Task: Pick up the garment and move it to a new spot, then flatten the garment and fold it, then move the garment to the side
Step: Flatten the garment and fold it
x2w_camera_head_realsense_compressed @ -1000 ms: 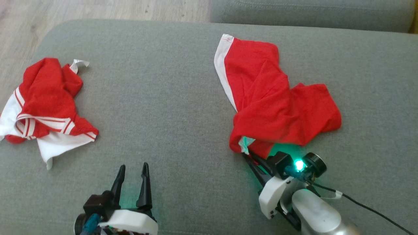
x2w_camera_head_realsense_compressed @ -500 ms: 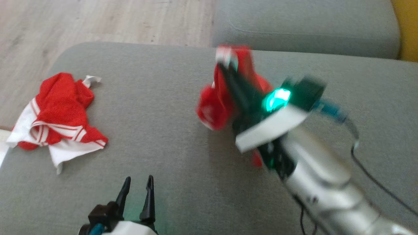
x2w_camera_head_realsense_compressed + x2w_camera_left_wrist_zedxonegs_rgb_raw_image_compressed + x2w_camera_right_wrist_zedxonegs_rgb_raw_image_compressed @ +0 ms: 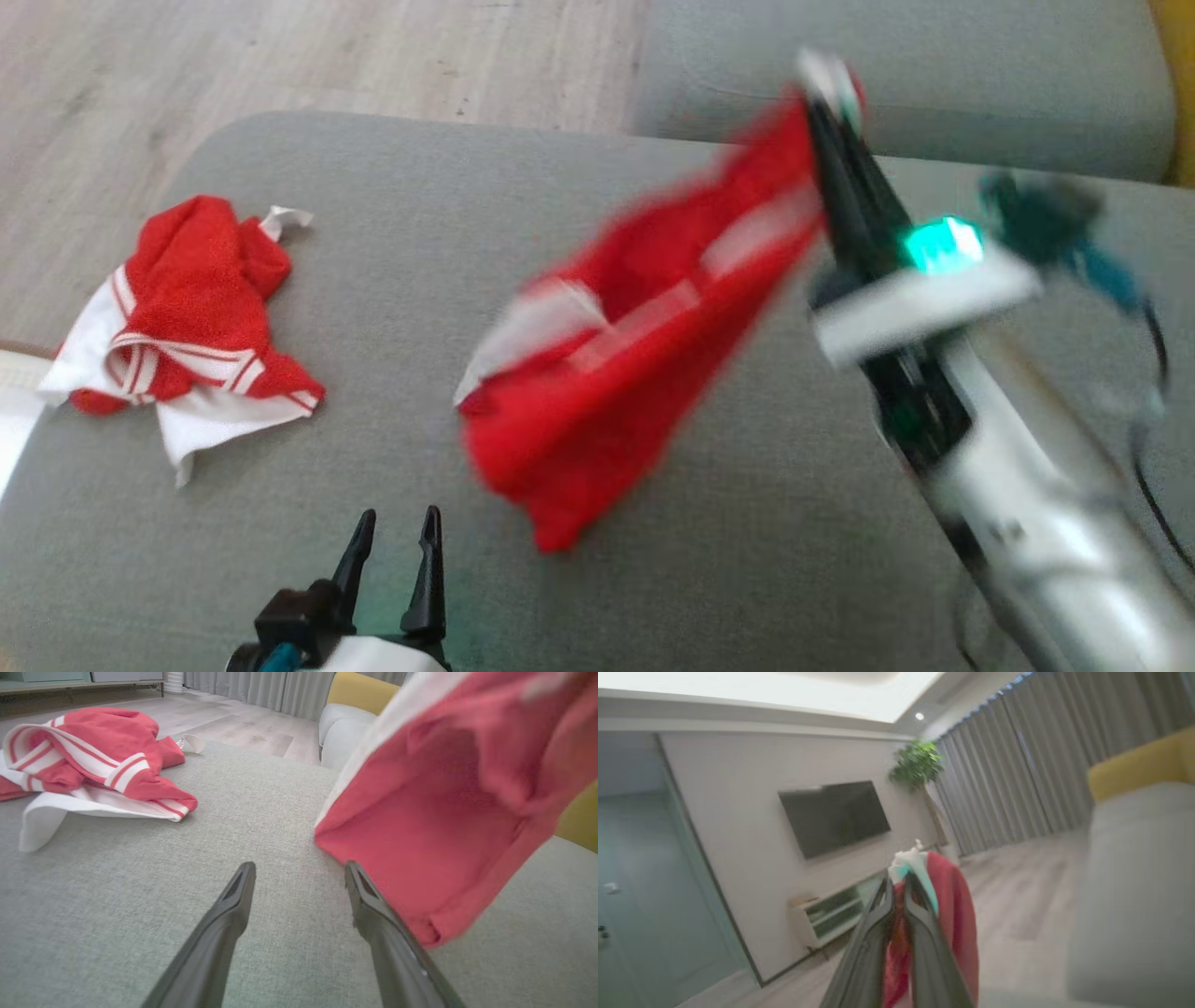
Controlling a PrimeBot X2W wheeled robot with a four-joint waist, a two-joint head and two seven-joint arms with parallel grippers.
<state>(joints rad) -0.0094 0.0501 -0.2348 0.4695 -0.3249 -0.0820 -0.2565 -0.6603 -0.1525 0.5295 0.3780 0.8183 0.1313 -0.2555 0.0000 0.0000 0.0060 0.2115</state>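
A red garment with white bands (image 3: pixel 616 373) hangs in the air over the grey sofa cushion (image 3: pixel 392 187), blurred by motion. My right gripper (image 3: pixel 831 103) is shut on its upper corner, high at the right. The right wrist view has the fingers closed on red and white cloth (image 3: pixel 945 905). In the left wrist view the hanging garment (image 3: pixel 444 826) sways just right of my fingers. My left gripper (image 3: pixel 392 527) sits low at the front of the cushion, open, with nothing between its fingers (image 3: pixel 233 900).
A second crumpled red and white garment (image 3: pixel 187 317) lies at the cushion's left end, also in the left wrist view (image 3: pixel 88 770). Wooden floor (image 3: pixel 280 56) lies beyond the cushion. Another grey cushion (image 3: pixel 896 56) sits at the back right, with yellow upholstery (image 3: pixel 355 690) behind.
My right gripper has lifted the garment off the cushion and swung it up and back; the cloth now trails out to the left. The camera has shifted. The left gripper has stayed open.
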